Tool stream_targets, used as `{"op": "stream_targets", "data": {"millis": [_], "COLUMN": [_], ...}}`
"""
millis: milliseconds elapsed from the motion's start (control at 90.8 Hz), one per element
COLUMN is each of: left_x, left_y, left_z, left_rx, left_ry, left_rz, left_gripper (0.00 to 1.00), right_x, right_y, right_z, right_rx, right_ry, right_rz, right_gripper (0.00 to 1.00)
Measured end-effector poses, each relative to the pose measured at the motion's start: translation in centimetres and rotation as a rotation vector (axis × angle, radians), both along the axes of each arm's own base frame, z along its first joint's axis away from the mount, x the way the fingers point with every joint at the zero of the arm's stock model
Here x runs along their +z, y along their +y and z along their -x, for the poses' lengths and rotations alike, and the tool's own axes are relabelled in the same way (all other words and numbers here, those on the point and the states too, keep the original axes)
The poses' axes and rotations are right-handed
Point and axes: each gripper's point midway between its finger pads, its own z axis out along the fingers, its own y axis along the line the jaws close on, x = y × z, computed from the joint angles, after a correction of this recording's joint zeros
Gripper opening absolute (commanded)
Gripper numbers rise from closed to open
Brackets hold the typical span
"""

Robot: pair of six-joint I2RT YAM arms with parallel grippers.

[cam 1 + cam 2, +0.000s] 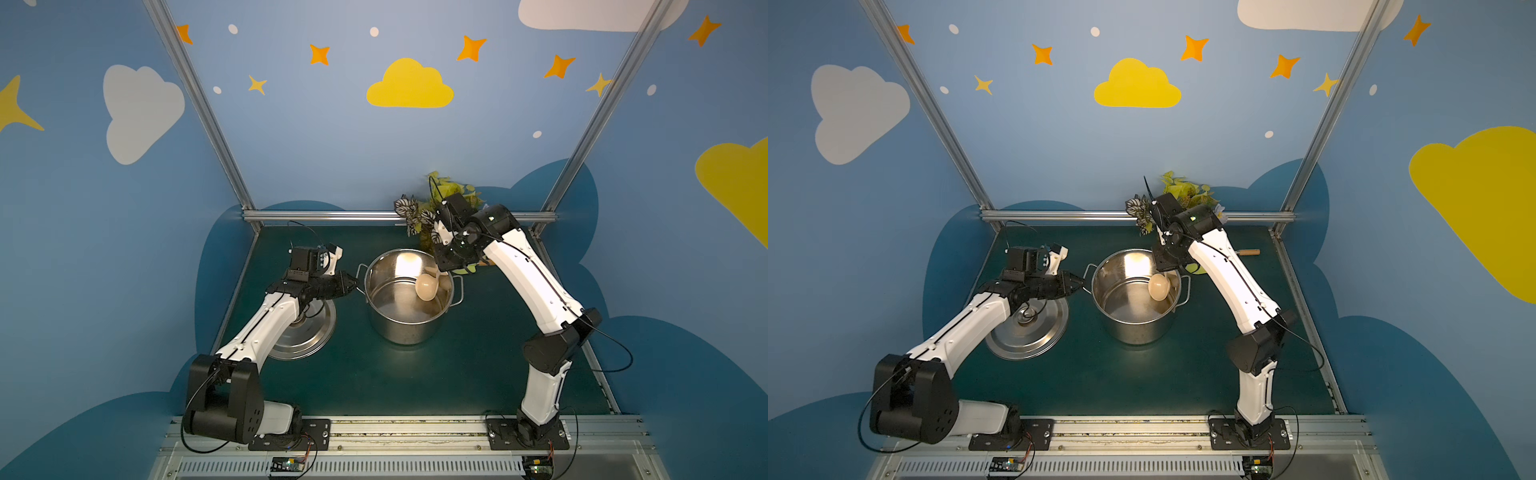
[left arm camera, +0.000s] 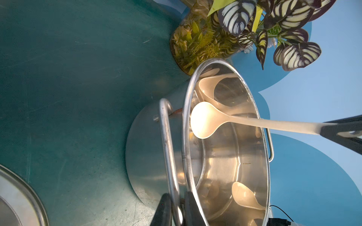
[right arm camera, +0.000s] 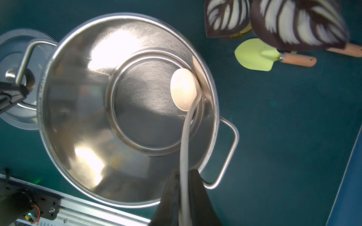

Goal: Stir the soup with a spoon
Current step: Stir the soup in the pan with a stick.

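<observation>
A large steel pot (image 1: 405, 332) (image 1: 1133, 330) stands mid-table. Its bottom (image 3: 148, 109) is shiny, and I can make out no distinct soup. My right gripper (image 3: 184, 172) (image 1: 446, 266) is above the pot's far right rim. It is shut on the thin handle of the cream spoon (image 3: 183, 90) (image 2: 205, 123). The spoon's round bowl (image 1: 426, 286) (image 1: 1159, 286) hangs inside the pot close to the wall; I cannot tell whether it touches the bottom. My left gripper (image 2: 177, 197) (image 1: 353, 286) is shut on the pot's left handle (image 2: 165, 137).
The pot's lid (image 1: 307, 336) (image 1: 1034, 332) lies flat under my left arm. A leafy plant (image 1: 432, 208) (image 2: 205, 45) stands behind the pot at the back rail. A lime-green trowel (image 3: 254, 55) with a wooden handle (image 1: 1250, 252) lies right of the pot.
</observation>
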Motion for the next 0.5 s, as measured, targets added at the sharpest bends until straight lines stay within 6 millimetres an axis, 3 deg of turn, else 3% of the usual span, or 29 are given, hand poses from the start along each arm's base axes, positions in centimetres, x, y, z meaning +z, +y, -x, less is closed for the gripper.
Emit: {"op": "stream_targets", "data": {"millis": [286, 496], "left_x": [0.0, 0.0], "left_y": [0.0, -0.1], "left_z": [0.0, 0.1], "left_rx": [0.001, -0.002], "left_ry": [0.001, 0.005], "left_rz": [0.003, 0.011], "left_gripper": [0.15, 0.15], "right_x": [-2.6, -1.3], "right_y": [4.5, 8.8], "right_z": [-2.5, -1.7], "right_rx": [0.038, 0.122], "right_ry": [0.045, 0.030], "right_rz": [-0.108, -0.201], "right_gripper": [0.00, 0.00]}}
